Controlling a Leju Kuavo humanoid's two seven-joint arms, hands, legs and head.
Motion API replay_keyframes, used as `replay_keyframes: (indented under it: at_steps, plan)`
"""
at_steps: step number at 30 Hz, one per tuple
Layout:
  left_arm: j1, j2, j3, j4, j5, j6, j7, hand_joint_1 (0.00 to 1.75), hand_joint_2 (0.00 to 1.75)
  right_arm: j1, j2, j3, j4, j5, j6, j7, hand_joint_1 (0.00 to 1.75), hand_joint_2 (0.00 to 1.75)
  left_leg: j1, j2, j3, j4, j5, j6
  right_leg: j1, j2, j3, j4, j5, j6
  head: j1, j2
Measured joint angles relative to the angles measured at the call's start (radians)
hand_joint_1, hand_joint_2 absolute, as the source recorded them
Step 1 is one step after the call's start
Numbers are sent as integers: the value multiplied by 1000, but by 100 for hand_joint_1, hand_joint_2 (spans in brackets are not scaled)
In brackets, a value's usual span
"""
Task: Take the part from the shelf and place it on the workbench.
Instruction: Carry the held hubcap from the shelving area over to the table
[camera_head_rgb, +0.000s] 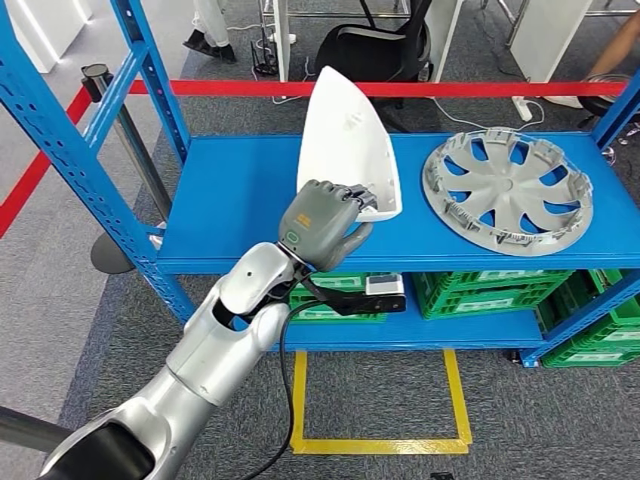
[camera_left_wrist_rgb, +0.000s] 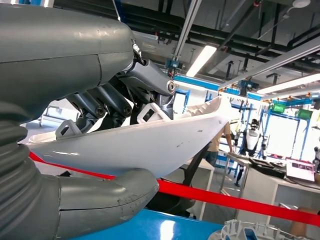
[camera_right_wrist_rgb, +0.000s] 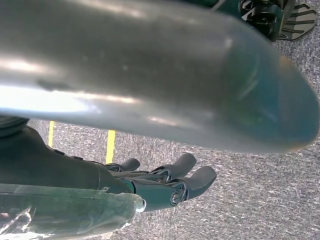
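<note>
the left hand (camera_head_rgb: 326, 222) is closed on the near edge of the white part (camera_head_rgb: 346, 140), which stands tilted up over the blue shelf (camera_head_rgb: 234, 190), its far end raised. in the left wrist view the dark fingers (camera_left_wrist_rgb: 113, 102) hook over the part's rim and the thick thumb (camera_left_wrist_rgb: 109, 197) lies under its smooth outer face, so the hold looks like a pinch on one edge. the right hand (camera_right_wrist_rgb: 166, 182) hangs over the carpet with fingers loosely extended and holding nothing. the step in hand seems to be lifting the part off the shelf. doing it well calls for lifting straight and slowly, keeping the thumb tight so the curved shell does not pivot, and steering it away from the grey wheel cover (camera_head_rgb: 507, 190) and the blue upright (camera_head_rgb: 155, 80).
</note>
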Motion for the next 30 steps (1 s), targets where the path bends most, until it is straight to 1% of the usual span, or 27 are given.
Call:
replay_keyframes:
  at_steps: [6, 10, 15, 16, 17, 18, 19, 20, 21, 22, 23, 24, 25, 26, 27, 28, 29, 30]
  plan:
    - [3, -1, 4, -2, 12, -5, 2, 175, 175, 0, 0, -1, 0, 0, 0, 0, 0, 0, -2, 0, 0, 1, -2, 2, -2, 0, 1, 0, 0, 1, 0, 0]
    - [8, -1, 5, -2, 13, -9, 2, 175, 175, 1, 0, -1, 0, 0, 0, 0, 0, 0, -7, 0, 0, 2, -5, 7, -7, 0, 1, 0, -1, 5, 0, 0]
    - [9, -1, 7, -4, 15, -9, 2, 175, 175, 2, 0, -6, 0, 0, 0, 0, 0, 0, -14, 0, 0, 5, -8, 19, -14, 0, 4, -3, -2, 17, 0, 0]
    - [9, -2, 8, -5, 15, -9, 2, 175, 175, 2, 0, -8, 0, 0, 0, 0, 0, 0, -12, 0, 2, 1, -5, 22, -14, 0, 4, -1, -4, 20, 0, 0]
    - [9, -3, 9, -7, 15, -9, 2, 175, 175, 2, 0, -8, 0, 0, 0, 0, 0, 0, -10, 1, 5, -2, -4, 26, -14, -1, -1, 10, -14, 22, 0, 0]
    - [9, -4, 9, -9, 15, -9, 2, 175, 175, 2, 0, -9, 0, 0, 0, 0, 0, 0, -8, 2, 7, -6, -2, 30, -14, -2, -14, 40, -36, 22, 1, 0]
    - [10, -6, 9, -10, 14, -9, 3, 175, 175, 2, 0, -9, 0, 0, 1, 0, 0, 0, -7, 2, 9, -7, -1, 33, -13, -3, -38, 95, -69, 22, 2, 0]
    - [11, -6, 9, -10, 13, -9, 3, 175, 175, 3, 0, -10, 0, 0, 1, 0, 0, 0, -7, 2, 9, -7, -2, 34, -12, -4, -70, 167, -106, 22, 4, 0]
    - [14, -7, 9, -10, 11, -9, 4, 175, 175, 3, 0, -10, 0, 0, 1, 0, 0, 0, -8, 2, 9, -7, -2, 35, -11, -4, -102, 238, -136, 21, 4, 0]
    - [18, -7, 9, -10, 10, -9, 4, 175, 175, 5, 0, -10, 0, 0, 1, 0, 0, 0, -9, 2, 9, -7, -2, 35, -11, -4, -123, 286, -152, 21, 4, 0]
    - [21, -7, 9, -10, 9, -9, 4, 175, 175, 6, 0, -10, 0, 0, 1, 0, 0, 0, -9, 2, 8, -7, -1, 34, -10, -4, -126, 297, -148, 21, 4, 0]
    - [24, -7, 9, -10, 9, -9, 4, 175, 175, 6, 0, -10, 0, 0, 1, 0, 0, 0, -8, 2, 8, -6, -1, 32, -11, -4, -107, 265, -127, 20, 4, 0]
    - [25, -7, 9, -10, 9, -9, 4, 175, 175, 6, 0, -11, 0, 0, 1, 0, 0, 0, -7, 1, 8, -4, -1, 29, -12, -4, -72, 202, -97, 20, 4, 0]
    - [26, -7, 9, -10, 8, -9, 4, 175, 175, 5, 0, -11, 0, 0, 1, 0, 0, 0, -8, 1, 7, 0, -1, 24, -12, -5, -33, 131, -73, 21, 4, 0]
    - [26, -7, 10, -10, 8, -9, 4, 175, 175, 4, 0, -11, 0, 0, 1, 0, 0, 0, -9, 0, 5, 5, -3, 18, -12, -3, -1, 75, -55, 17, 4, 0]
    - [26, -7, 10, -10, 8, -9, 5, 175, 175, 2, 0, -11, 0, 0, 1, 0, 0, 0, -10, 0, 3, 9, -3, 12, -12, -2, 17, 42, -47, 13, 2, 0]
    - [26, -7, 10, -11, 8, -9, 5, 175, 175, 2, 1, -11, 0, 0, 1, 0, 0, 0, -11, 0, 2, 10, -2, 6, -10, 1, 22, 31, -46, 7, 1, 0]
    - [26, -7, 10, -11, 7, -9, 5, 175, 175, 2, 1, -11, 0, 0, 1, 0, 0, 0, -11, 0, 1, 9, -1, 5, -9, 3, 21, 31, -42, 1, 0, 0]
